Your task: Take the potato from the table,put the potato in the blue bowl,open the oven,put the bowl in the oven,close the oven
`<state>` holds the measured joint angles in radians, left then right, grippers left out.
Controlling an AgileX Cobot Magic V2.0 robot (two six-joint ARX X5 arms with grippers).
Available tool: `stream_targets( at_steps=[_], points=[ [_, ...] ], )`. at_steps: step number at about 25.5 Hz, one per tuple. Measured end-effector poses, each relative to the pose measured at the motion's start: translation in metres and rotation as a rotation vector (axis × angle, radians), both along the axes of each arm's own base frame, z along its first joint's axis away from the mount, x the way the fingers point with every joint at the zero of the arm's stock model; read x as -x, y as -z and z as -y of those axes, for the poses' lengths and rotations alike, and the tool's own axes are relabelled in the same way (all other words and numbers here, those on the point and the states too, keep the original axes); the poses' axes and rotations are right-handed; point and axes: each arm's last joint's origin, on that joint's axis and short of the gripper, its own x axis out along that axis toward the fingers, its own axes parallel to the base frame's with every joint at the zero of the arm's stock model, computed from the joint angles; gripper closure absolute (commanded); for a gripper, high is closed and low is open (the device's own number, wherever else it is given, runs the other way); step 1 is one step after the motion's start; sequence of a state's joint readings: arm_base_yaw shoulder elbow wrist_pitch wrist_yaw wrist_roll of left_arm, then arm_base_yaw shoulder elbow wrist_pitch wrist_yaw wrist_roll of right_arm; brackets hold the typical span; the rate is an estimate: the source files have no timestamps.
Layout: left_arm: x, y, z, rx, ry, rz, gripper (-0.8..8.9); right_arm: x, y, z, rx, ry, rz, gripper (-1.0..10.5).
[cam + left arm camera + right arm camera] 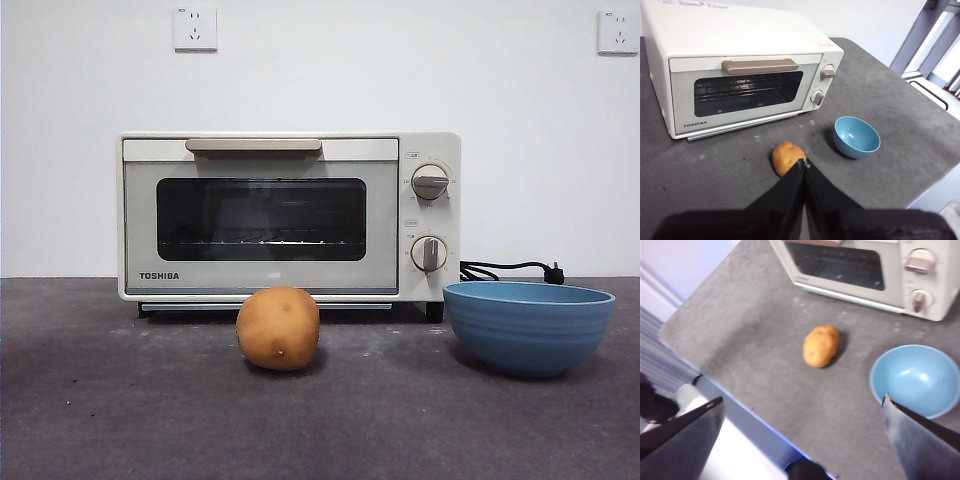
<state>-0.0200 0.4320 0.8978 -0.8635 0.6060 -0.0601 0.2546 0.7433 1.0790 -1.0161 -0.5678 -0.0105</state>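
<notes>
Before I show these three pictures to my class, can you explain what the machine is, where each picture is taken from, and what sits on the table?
It is a robot with two arms, each ending in a two-jawed pincer. One picture looks level across the table; the others come from cameras on the wrists. On the table stand a cream oven with its door closed, a potato in front of it, and an empty blue bowl beside the potato. The left pincer is shut, the right pincer open. Neither holds anything.
</notes>
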Motion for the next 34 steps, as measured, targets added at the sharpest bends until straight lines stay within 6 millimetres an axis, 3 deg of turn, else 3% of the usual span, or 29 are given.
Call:
stream_targets(
  at_steps=[6, 17, 27, 34],
  points=[
    [0.0, 0.0, 0.0, 0.0, 0.0, 0.0, 8.21, -0.026, 0.005, -0.022, -0.024, -0.105, -0.047, 2.9],
    [0.0, 0.0, 0.0, 0.0, 0.0, 0.001, 8.21, -0.082, 0.031, -0.097, 0.002, -0.213, -0.061, 2.9],
    [0.0, 0.0, 0.0, 0.0, 0.0, 0.002, 8.21, -0.121, 0.088, -0.155, 0.149, -0.113, -0.113, 2.9],
    [0.0, 0.0, 0.0, 0.0, 0.0, 0.003, 8.21, -0.144, 0.148, -0.196, 0.248, -0.051, -0.141, 2.9]
  ],
)
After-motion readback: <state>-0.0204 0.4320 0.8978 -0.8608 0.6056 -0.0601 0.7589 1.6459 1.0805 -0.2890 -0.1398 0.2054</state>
